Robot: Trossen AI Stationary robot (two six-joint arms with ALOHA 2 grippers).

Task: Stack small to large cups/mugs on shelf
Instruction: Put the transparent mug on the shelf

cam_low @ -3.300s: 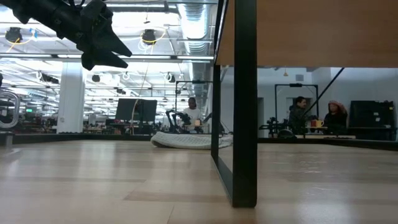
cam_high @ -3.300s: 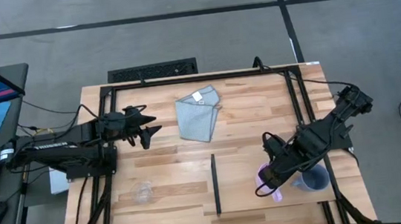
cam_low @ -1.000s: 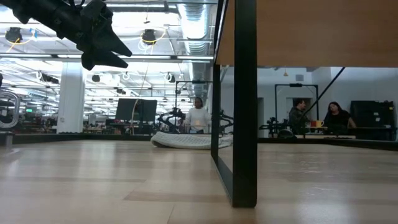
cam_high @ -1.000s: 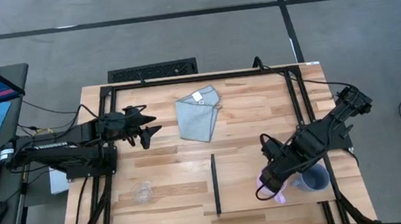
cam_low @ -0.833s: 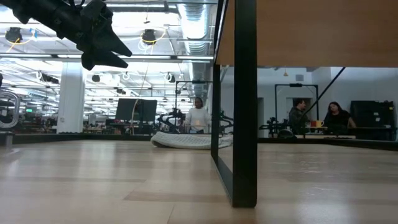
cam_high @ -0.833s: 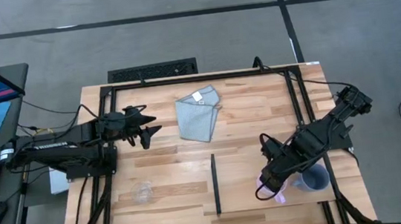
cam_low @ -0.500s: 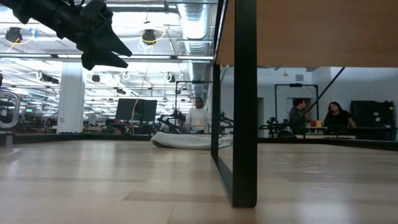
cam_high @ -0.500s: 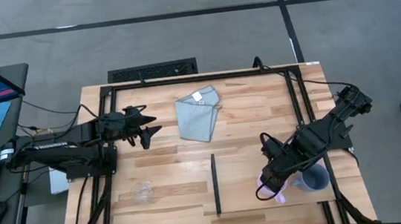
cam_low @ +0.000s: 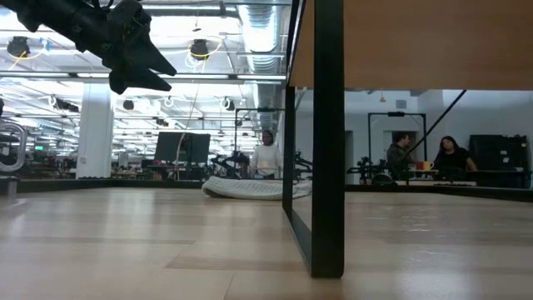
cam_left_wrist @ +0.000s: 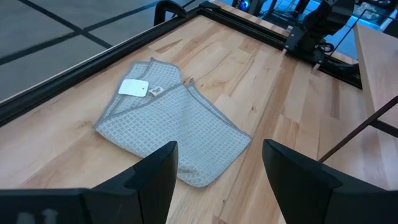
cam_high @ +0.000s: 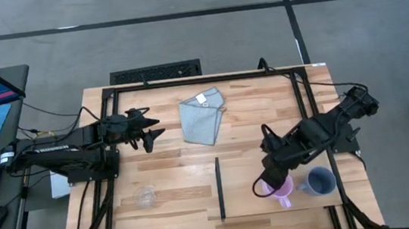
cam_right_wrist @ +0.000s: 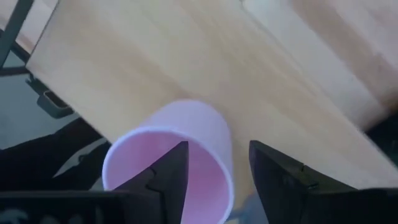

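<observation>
Since the preceding views, the right arm has lifted slightly and shifted clear of the grey-blue mug (cam_high: 320, 181), which is now uncovered and seen from above.

Table (cam_high: 265, 108): light wood in a black frame, bearing all items. Shelf (cam_high: 242, 187): a raised light-wood board at the table's near right, with a thin black divider strip (cam_high: 220, 187) along its left end. Both mugs are stood on the shelf, near each other but apart.

Left arm: held over the table's left side, its gripper (cam_high: 151, 131) spread wide and empty, pointed toward the folded cloth (cam_high: 202, 116).

Right gripper (cam_high: 267, 184): set at the pink mug's rim, fingers (cam_right_wrist: 165, 171) parted, one inside the mouth and one outside the wall; whether the wall is actually pinched cannot be told.

Clear cup (cam_high: 146, 196): stood on the bare tabletop left of the divider strip, well apart from both grippers.
</observation>
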